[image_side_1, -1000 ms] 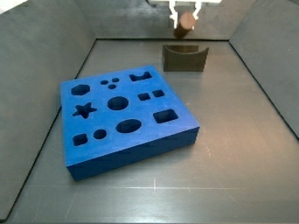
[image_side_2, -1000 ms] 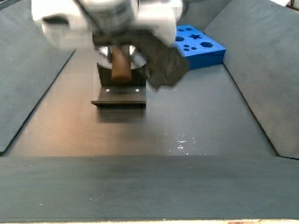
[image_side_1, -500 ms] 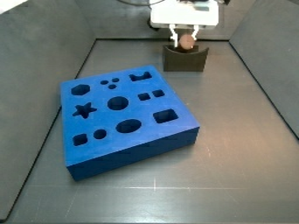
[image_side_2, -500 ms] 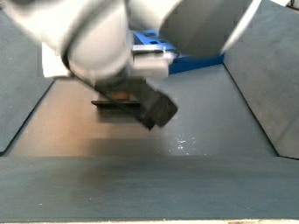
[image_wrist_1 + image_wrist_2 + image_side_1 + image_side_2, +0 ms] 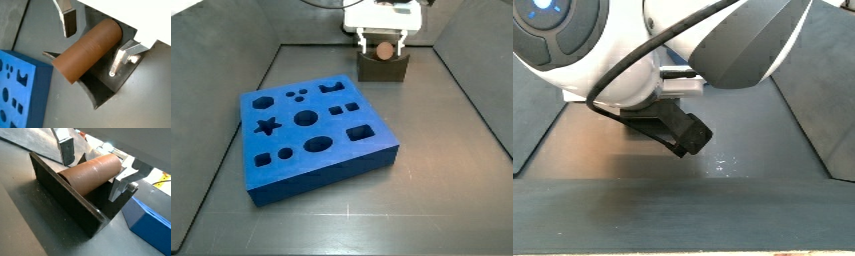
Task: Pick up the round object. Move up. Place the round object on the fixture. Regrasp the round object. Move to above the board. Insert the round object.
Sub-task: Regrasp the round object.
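So the round object is lying on its side in the fixture, cradled in the notch at the top, which makes sense since a cylinder would just roll off anything flat. The gripper sits right down over it, with 1 silver finger on each side of the peg. In both wrist views the plates look like they stand just off the peg rather than squeezing it, so I'd call the claw fully open with nothing really clamped, but it's close enough that I can't be sure about contact. My guess is this is the set-down on the fixture, ahead of the regrasp. Material-wise the peg is smooth, matte brown-orange, like wood or cardboard tube, with a flat round end. The fixture is dark, thin-walled and hard-edged. The board is thick blue foam with star, circle and rectangle cutouts, sitting well apart from the fixture in a side view.
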